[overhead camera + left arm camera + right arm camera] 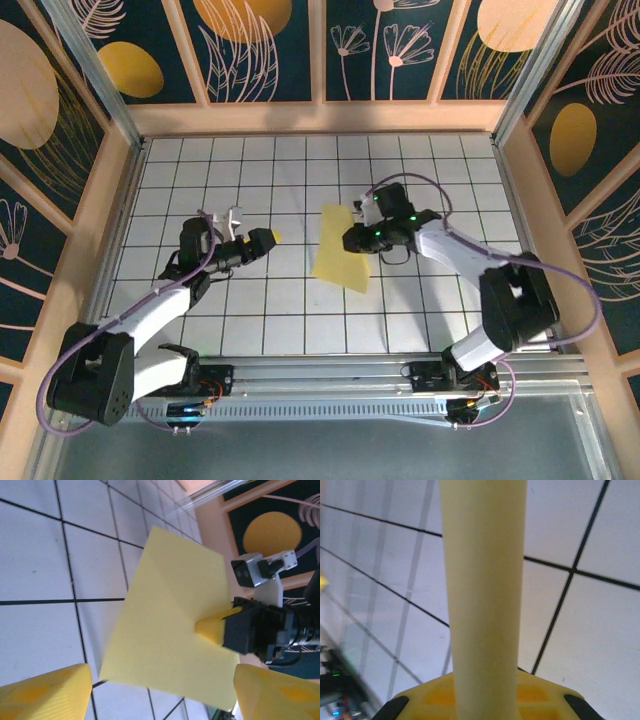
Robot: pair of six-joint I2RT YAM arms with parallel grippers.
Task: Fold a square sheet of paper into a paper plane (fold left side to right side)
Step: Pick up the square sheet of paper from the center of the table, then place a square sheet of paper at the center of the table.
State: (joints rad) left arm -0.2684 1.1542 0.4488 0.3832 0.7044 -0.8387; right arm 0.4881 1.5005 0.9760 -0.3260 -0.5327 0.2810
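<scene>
The square sheet of paper [340, 250] is seen near the middle of the white tiled table [250, 310], slightly right of centre, between the two arms. It is being clamped at its right edge by the right gripper [354, 238], whose jaws are closing onto it. In the left wrist view the sheet [165, 625] is shown as a flat yellow panel tilted over the tiles, with a faint diagonal crease across it. One yellow finger [212, 628] of the right gripper is pressed against its face ahead of the black gripper body. Whether any part of the sheet touches the tiles cannot be told. In the right wrist view the paper [485, 580] is seen nearly edge-on as a pale yellow band rising from between the gripper's yellow pads [432, 700]. The left gripper [265, 239] is placed just left of the sheet, pointed toward it but apart from it. Its jaws are spread wide, with nothing held between the two yellow fingers [47, 692].
</scene>
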